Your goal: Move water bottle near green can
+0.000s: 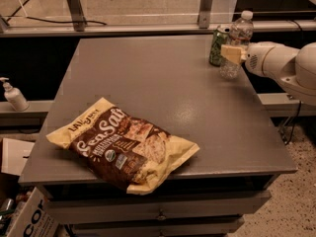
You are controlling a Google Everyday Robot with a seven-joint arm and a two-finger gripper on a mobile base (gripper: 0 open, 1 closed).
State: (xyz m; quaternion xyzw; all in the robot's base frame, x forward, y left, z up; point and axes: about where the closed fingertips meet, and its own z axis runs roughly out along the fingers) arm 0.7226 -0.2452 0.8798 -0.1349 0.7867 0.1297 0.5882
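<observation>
The water bottle (236,46), clear and ribbed with a white cap, stands upright at the table's far right, right next to the green can (217,46), which stands just to its left. My gripper (232,54) reaches in from the right on a white arm (281,65) and is opening around the water bottle at its middle; the pale fingers (229,54) cover part of the bottle. The bottle's base is on or just above the tabletop.
A large brown-and-yellow chip bag (123,144) lies at the front left of the grey table (163,88). A white pump dispenser bottle (14,96) stands on a ledge to the left. A rail runs behind the table. A cardboard box (27,218) sits at bottom left.
</observation>
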